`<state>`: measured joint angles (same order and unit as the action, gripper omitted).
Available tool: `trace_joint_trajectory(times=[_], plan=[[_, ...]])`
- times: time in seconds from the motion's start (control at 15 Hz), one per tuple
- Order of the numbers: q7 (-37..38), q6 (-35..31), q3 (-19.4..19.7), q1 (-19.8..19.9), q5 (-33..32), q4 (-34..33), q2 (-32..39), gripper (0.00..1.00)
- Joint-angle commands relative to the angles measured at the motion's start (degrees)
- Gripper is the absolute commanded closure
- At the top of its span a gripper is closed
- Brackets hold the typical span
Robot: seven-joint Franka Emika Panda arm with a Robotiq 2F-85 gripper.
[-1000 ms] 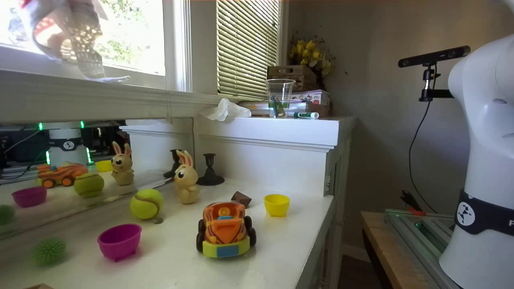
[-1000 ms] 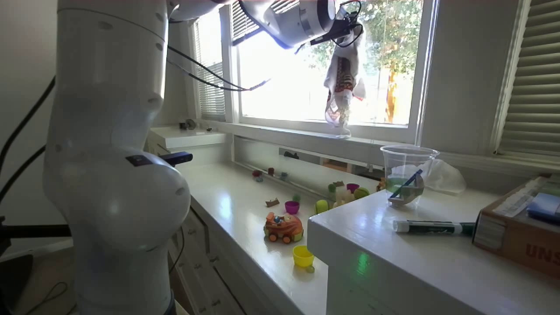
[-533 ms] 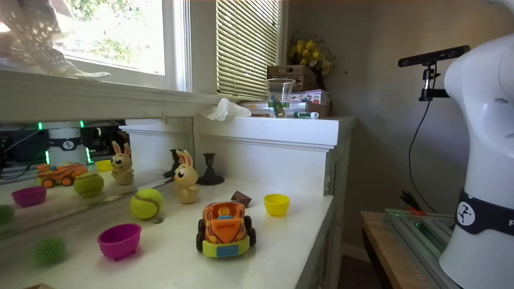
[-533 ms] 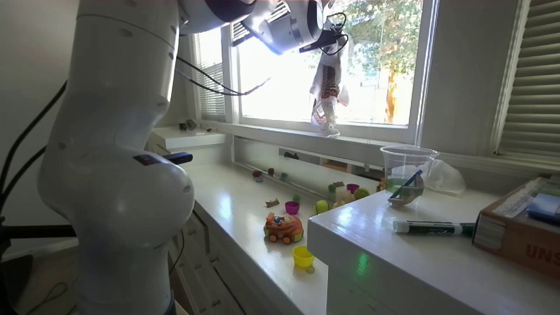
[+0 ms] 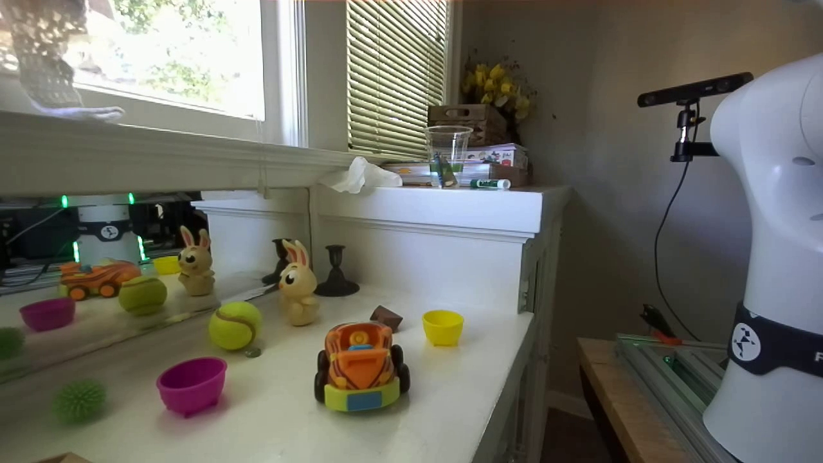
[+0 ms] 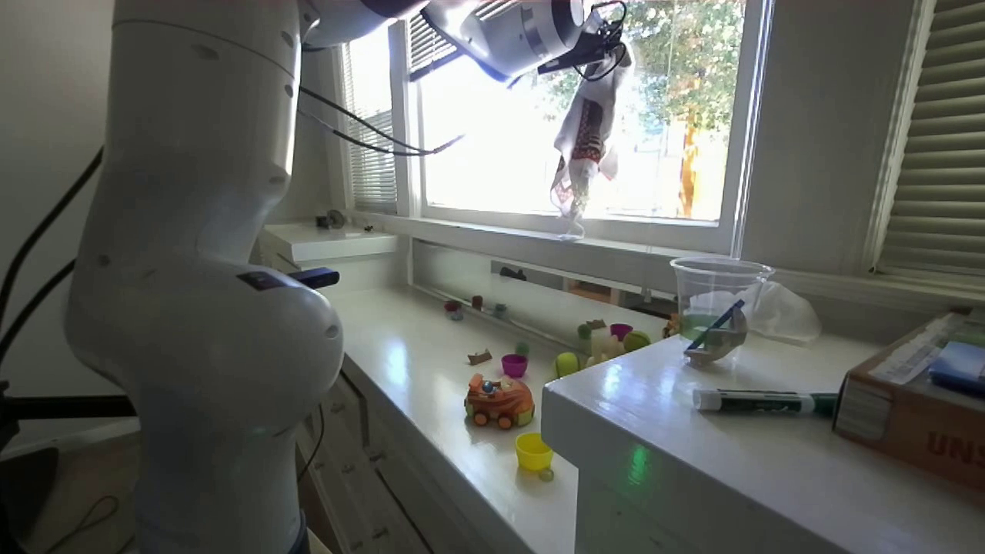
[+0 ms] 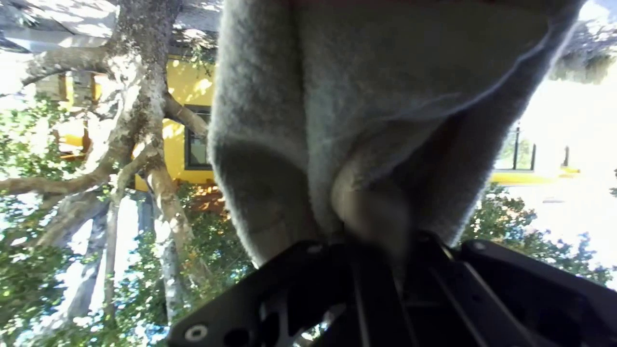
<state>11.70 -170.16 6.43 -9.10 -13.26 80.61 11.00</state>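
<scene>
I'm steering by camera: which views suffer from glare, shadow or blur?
In an exterior view, much of the window is blown out white beside the hanging cloth; in the wrist view, the cloth is shadowed, and blurred near the claw.

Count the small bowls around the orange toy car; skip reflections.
2: in an exterior view, a magenta bowl left of the orange toy car and a yellow bowl to its right, farther back. Others could be hidden from view.
</scene>
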Motion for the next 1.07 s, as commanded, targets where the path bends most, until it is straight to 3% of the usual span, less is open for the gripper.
trace_joint_trajectory(times=[0.0, 0.4, 0.6, 1.0], plan=[[6.9, -0.1, 6.9, 1.6, -4.0, 3.0, -4.2, 0.98], [15.8, 0.6, 15.4, 3.4, -10.6, 7.2, -8.5, 0.98], [18.2, 0.7, 17.3, 3.7, -12.5, 7.5, -8.3, 0.98], [16.7, 0.4, 14.9, 1.5, -12.4, 7.2, -7.3, 0.98]])
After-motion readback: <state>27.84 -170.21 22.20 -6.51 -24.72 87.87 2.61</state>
